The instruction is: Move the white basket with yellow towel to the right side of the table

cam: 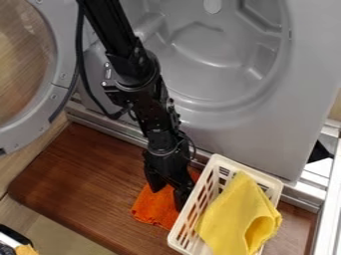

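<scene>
Your gripper [167, 197] stands open over the orange cloth [151, 206], gripping nothing; the white basket [192, 204] with the yellow towel [233, 216] sits just beside it.

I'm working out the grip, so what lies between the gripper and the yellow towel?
In the camera view, the slotted side of the white basket stands between the gripper and the yellow towel, which lies inside it.

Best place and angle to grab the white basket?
I'd pinch the white basket midway along its long left rim, coming from straight above. That rim is narrow, lies right beside the claw, and the yellow towel sits back from it, leaving a strip inside for one finger.
</scene>
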Tool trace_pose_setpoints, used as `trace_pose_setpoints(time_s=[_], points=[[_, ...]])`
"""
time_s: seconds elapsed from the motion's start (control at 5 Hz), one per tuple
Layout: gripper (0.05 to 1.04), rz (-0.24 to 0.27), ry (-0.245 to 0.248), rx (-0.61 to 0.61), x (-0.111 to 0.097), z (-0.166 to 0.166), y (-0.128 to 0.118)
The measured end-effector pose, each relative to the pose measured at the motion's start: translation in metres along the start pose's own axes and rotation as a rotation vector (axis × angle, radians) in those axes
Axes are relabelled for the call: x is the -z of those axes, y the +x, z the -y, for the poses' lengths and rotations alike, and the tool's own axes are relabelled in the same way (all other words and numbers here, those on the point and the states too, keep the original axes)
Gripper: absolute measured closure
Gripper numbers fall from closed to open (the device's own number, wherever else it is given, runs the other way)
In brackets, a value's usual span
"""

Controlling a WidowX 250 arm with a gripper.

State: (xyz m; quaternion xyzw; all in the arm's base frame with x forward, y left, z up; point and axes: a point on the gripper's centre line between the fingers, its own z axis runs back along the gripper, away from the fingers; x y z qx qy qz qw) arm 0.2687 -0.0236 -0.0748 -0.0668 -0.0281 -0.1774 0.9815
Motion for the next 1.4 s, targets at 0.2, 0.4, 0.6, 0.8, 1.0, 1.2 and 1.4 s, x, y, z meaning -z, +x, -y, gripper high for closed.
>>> trace_pose_setpoints(time_s=[0.2, 0.4, 0.6, 0.8, 1.0, 1.2, 1.4], points=[[0.084, -0.01, 0.008, -0.003, 0.0, -0.002, -0.002], [0.085, 0.005, 0.025, -0.02, -0.011, -0.006, -0.002], [0.084, 0.039, 0.047, -0.037, -0.026, -0.007, -0.001], [0.085, 0.105, 0.056, -0.057, -0.049, -0.004, 0.005], [0.084, 0.161, 0.075, -0.066, -0.073, 0.001, 0.003], [0.084, 0.195, 0.092, -0.065, -0.087, 0.002, 0.002], [0.084, 0.186, 0.107, -0.073, -0.096, 0.003, -0.001]])
